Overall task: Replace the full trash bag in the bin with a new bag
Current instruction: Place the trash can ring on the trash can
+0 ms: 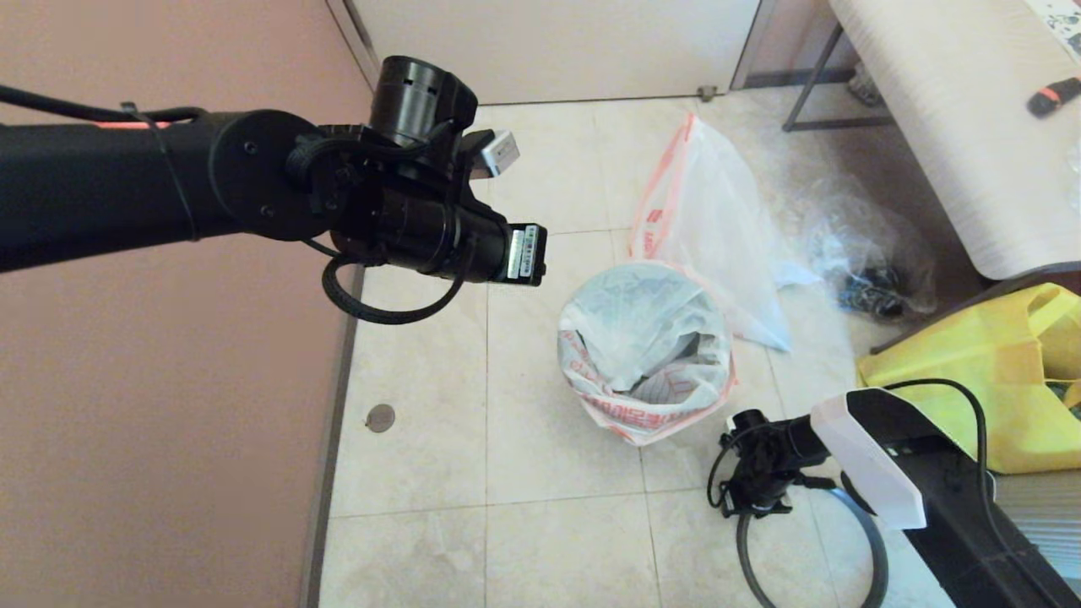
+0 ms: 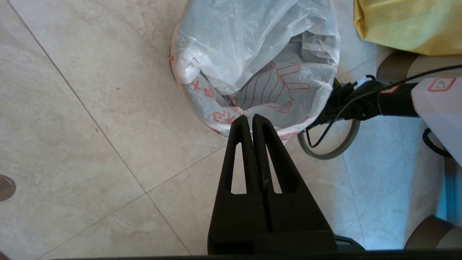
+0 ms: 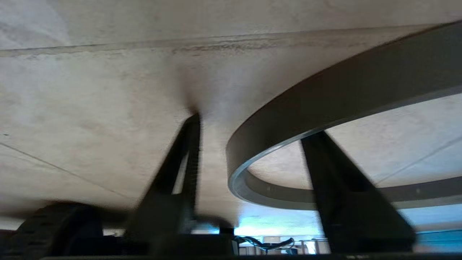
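Note:
The new bag, thin and white with red print, lines the bin and is folded out over its edge. The bin's black body is hidden under it. Behind it stands the full trash bag, white with a red-orange band. The dark grey rim ring lies on the floor to the right of the bin. My right gripper is open and low at the floor. It sits astride the ring's wall, one finger outside and one inside. My left gripper is shut and empty, high above the floor beside the new bag.
A clear bag with dark items lies at the back right. A yellow tote sits at the right, under a pale bench. A pink wall runs along the left. A floor drain is near it.

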Motion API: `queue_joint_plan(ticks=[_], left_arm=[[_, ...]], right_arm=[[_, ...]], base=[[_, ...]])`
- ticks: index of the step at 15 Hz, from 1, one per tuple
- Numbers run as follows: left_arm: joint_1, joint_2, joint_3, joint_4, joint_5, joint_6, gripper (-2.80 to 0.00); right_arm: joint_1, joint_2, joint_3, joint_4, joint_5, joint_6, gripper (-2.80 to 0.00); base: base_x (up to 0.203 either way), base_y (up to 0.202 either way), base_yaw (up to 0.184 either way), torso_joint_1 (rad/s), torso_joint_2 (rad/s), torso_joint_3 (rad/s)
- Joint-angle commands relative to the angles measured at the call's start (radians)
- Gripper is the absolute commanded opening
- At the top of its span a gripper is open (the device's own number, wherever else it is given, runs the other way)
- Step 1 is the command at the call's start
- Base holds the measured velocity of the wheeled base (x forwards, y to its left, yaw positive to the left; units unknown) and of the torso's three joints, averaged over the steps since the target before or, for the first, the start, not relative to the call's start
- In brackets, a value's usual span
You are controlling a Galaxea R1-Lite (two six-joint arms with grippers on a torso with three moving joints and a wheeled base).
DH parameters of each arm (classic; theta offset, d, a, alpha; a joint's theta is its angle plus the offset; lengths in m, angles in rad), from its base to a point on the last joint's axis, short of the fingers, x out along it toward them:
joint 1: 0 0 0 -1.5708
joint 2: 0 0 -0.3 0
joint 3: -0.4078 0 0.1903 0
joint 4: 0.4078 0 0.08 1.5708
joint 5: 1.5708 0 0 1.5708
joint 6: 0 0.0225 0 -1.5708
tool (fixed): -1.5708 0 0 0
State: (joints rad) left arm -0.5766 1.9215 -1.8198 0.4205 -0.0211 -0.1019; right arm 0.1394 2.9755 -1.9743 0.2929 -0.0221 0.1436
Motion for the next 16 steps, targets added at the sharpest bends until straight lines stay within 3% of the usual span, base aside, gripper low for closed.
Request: queue_joint_plan(ticks=[1,5,7,13,15,16], left_arm=[[0.001,0.002,0.000,0.003,0.001,-0.001,-2.80],[0.000,-0.001,0.001,0.003,0.001,-0.001,-2.80],[-0.002,-0.006,0.007,0.003,0.000,-0.001,-2.80],[-0.002,-0.025,0.005,0.011,0.012,-0.001,-2.80],[-0.001,-0.041,0.007,0.015,0.014,-0.003,-2.80],[0.000,-0.057,0.009,0.018,0.014,-0.005,-2.80]], right_arm=[[0.002,-0.006,0.004,0.001,0.001,0.002,-2.80],[0.000,-0.046,0.012,0.066,0.000,0.005,-2.80],[-0.002,-0.108,0.017,0.084,-0.005,0.046,-2.80],[-0.013,-0.610,0.172,0.083,-0.041,0.217,-2.80],[0.010,-0.780,0.218,0.085,-0.143,0.241,-2.80],[0.030,-0.837,0.217,0.085,-0.283,0.224,-2.80]], base=[[0.000,0.000,0.000,0.000,0.00,0.000],[0.000,0.000,0.000,0.000,0.00,0.000],[0.000,0.000,0.000,0.000,0.00,0.000],[0.000,0.000,0.000,0.000,0.00,0.000],[0.000,0.000,0.000,0.000,0.00,0.000],[0.000,0.000,0.000,0.000,0.00,0.000]])
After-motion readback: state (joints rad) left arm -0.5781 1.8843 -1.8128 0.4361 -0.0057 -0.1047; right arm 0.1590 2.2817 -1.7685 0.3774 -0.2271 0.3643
